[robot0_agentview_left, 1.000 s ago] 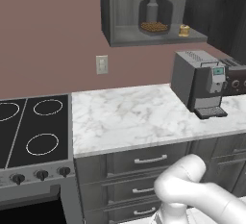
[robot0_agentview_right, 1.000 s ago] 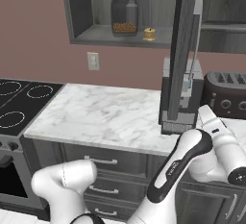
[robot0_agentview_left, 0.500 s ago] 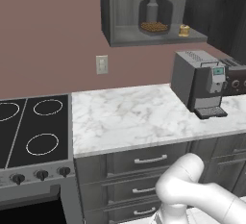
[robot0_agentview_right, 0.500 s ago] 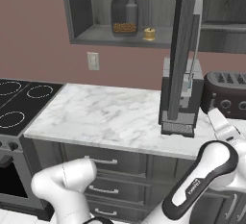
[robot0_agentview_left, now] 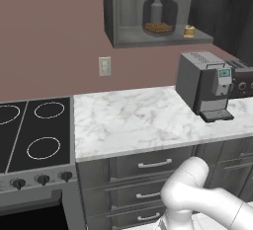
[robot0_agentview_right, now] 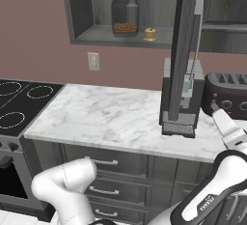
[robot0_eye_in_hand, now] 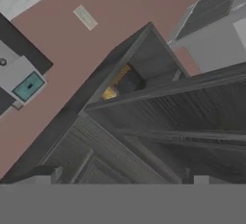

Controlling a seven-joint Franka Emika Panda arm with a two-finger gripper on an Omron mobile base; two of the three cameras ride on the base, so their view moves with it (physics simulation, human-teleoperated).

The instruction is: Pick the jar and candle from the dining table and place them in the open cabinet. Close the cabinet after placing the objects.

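one jar [robot0_agentview_left: 158, 13] and one candle [robot0_agentview_left: 189, 31] sit in the cabinet [robot0_agentview_left: 118, 12]; gripper [robot0_eye_in_hand: 123, 180] spread wide.

No text, brand or number can be read anywhere except the FRANKA name on the right arm. The coffee machine [robot0_agentview_left: 205, 86] on the counter [robot0_agentview_left: 143, 120] has a small teal display [robot0_agentview_left: 225, 73], but nothing on it is legible. The wall plate [robot0_agentview_left: 105, 66] above the counter holds a light switch, with no writing.
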